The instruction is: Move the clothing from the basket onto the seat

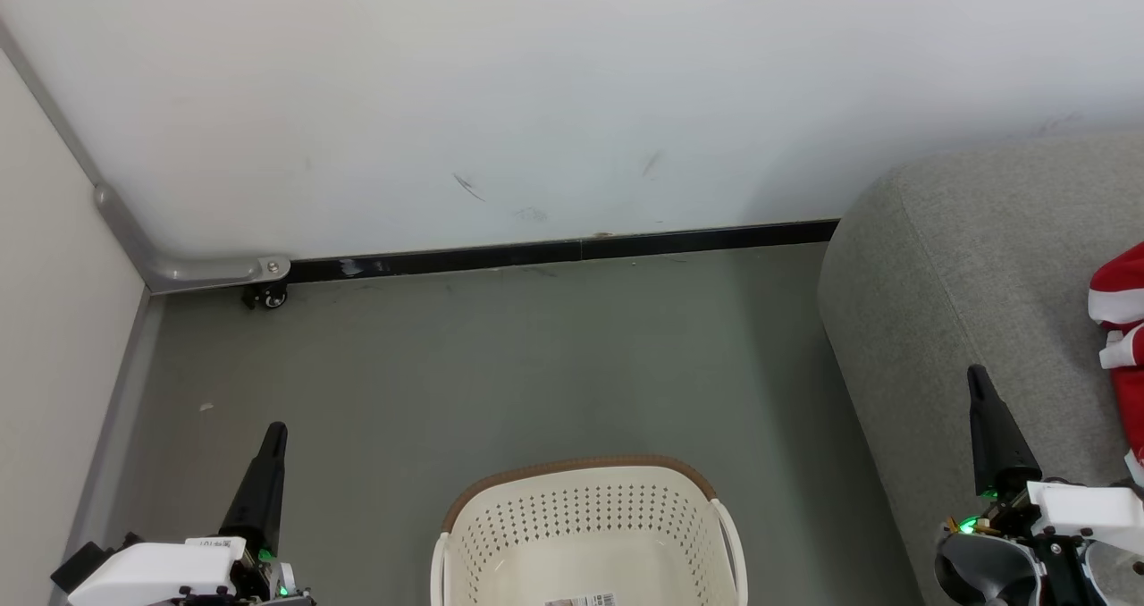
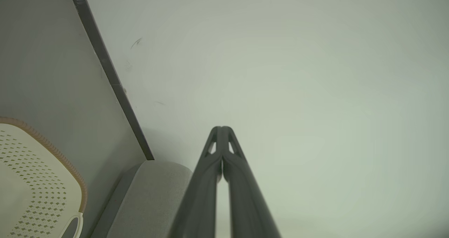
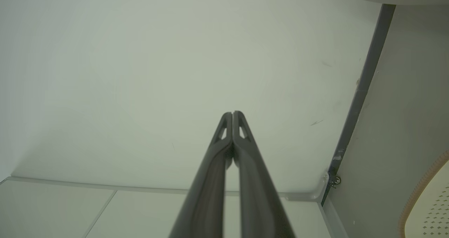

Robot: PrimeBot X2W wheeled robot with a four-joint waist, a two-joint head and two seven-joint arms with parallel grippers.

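Basket: the cream-white perforated basket (image 1: 585,517) stood on the grey floor (image 1: 500,365), with its brown rim turned toward the wall (image 1: 536,88). The picture's lower edge cut off its near part.
Basket inside: the part that could be seen showed a bare cream bottom with a printed label (image 1: 581,600) lying flat on it.
Seat: the light grey seat (image 1: 965,302) stood to the right of the basket and apart from it, with a strip of floor between them. Its rounded corner faced the basket.
Clothing: a red and white clothing piece (image 1: 1122,320) lay on the seat, well to the right of the basket. The picture's edge cut it off, so its full shape could not be told.
Left claw: the left claw (image 1: 276,431) hung to the left of the basket, apart from it and over the floor. Its two dark fingers were pressed together tip to tip with nothing between them.
Right claw: the right claw (image 1: 977,374) was to the right of the basket, seen against the seat's fabric, between the basket and the clothing and touching neither. Its fingers were closed on each other and gripped nothing.
Baseboard: a black baseboard (image 1: 581,248) ran along the foot of the wall, beyond the basket.
Bracket: a grey metal bracket (image 1: 214,272) with a small black wheel (image 1: 266,296) sat at the corner beyond and to the left of the basket.
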